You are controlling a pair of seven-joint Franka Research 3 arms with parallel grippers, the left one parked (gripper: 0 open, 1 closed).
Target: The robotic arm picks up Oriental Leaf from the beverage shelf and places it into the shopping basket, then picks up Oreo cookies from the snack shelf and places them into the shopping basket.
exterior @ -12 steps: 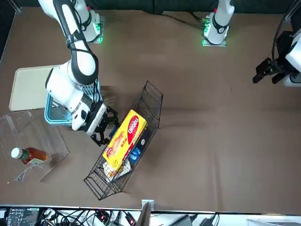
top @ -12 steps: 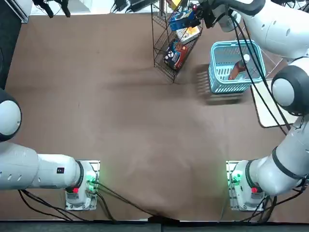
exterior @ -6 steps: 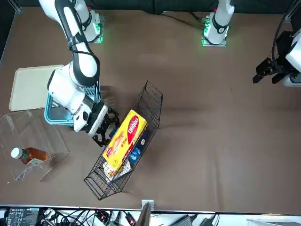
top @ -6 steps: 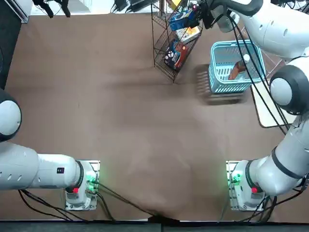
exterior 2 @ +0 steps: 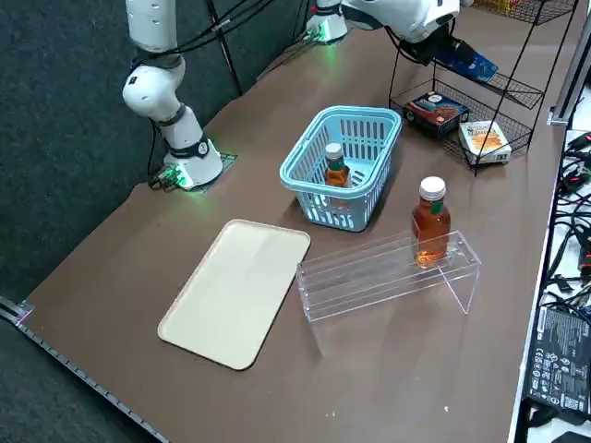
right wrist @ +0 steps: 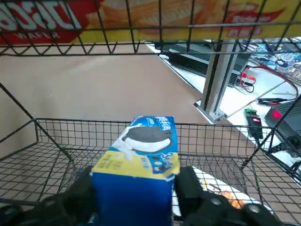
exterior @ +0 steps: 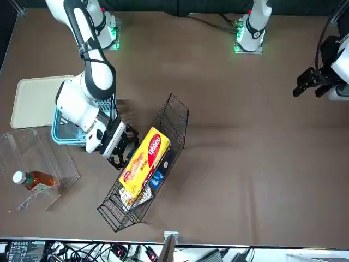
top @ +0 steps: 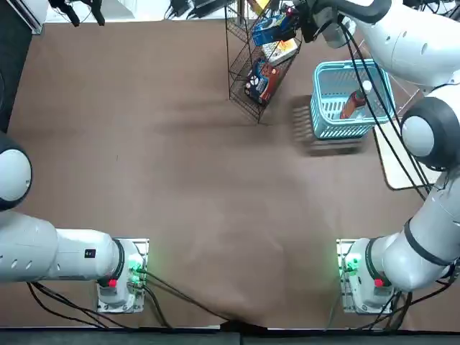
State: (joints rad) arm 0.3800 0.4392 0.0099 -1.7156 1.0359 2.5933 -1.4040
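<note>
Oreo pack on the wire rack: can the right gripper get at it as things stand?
Probably yes. The right gripper is already at the Oreo pack, a finger on either side, with no rack wire between them.

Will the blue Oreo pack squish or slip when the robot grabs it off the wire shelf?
The Oreo cookies look like a boxy, flat-sided pack, so it probably stays fairly stiff and gives the right gripper good surfaces. Its wrapper looks smooth, so it might slip a little. It seems small and likely light, resting on the snack shelf wires, which could snag it.
</note>
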